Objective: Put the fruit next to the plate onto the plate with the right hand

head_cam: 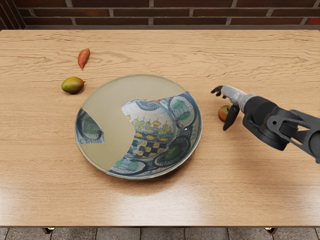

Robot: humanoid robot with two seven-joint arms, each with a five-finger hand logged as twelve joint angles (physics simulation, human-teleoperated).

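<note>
Fingers (231, 118) of right hand (231, 98) spread beside small fruit (222, 113), patterned plate (100, 102) nearby — wooden table (160, 200), brick wall (160, 12) behind

One head camera is looking down at a slant across the table (260, 50); it is facing the brick wall (150, 12) beyond. It is sitting fairly near, centring the plate (107, 107).

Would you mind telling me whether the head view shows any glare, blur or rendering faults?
Head view: sharp throughout, no blur; the plain beige area on the round blue-patterned plate is part of its surface, not a rendering fault; a pale sheen lies on the wooden table near its front edge; shadows are faint.
</note>
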